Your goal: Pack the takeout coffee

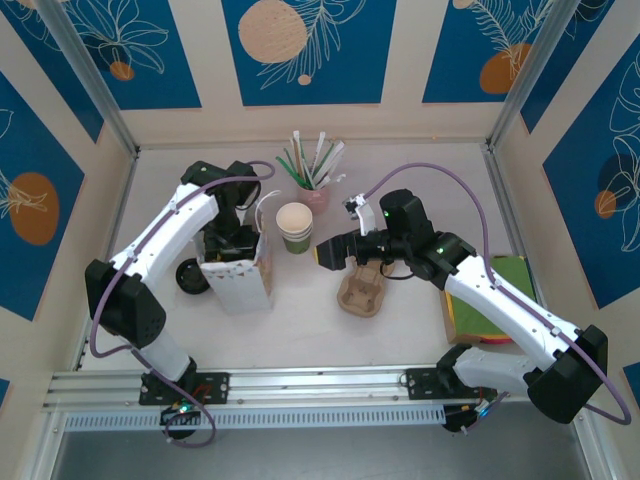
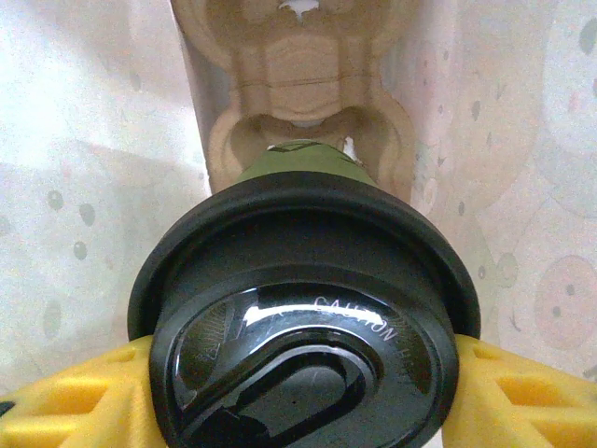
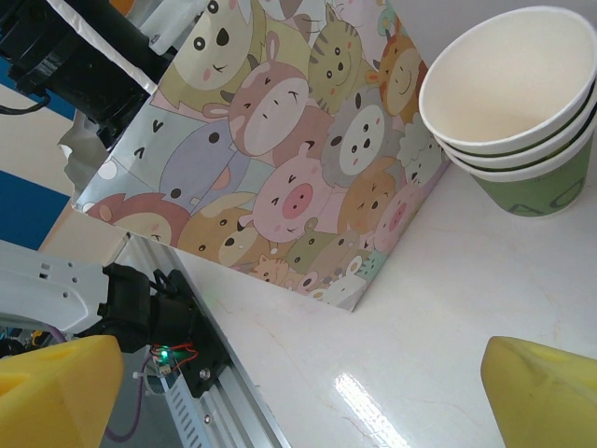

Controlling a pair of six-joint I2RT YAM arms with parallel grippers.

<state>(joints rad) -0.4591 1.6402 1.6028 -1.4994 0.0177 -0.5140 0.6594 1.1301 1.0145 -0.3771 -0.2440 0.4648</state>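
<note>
Closest to the lens on the left wrist view sat the takeout coffee (image 2: 308,308), its glossy black lid facing me and a sliver of green cup showing behind it. The left gripper (image 2: 298,397) pinched it, a yellow finger (image 2: 65,401) pressed against each side under the lid's rim. The cup hung inside the cartoon-animal paper bag (image 1: 240,285), above a moulded pulp carrier (image 2: 298,84) lying in the bag; I could not tell whether the cup touched it.

From above, that bag stood upright on the pale, faintly veined table (image 1: 300,335), left of centre. Just to its right stood a stack of lidless green cups (image 1: 296,228) with cream insides, and behind them a pink cup of straws (image 1: 315,195) near the back wall.

Further right, the right gripper (image 3: 298,397) hovered well above the table with its jaws spread wide and nothing between them. A second pulp carrier (image 1: 362,290) lay on the table by it. Green and yellow sheets (image 1: 500,285) were piled at the right edge.

Cream walls with blue leaf-patterned panels (image 1: 300,50) enclosed the table, and an aluminium rail (image 1: 320,385) ran along the near edge.
</note>
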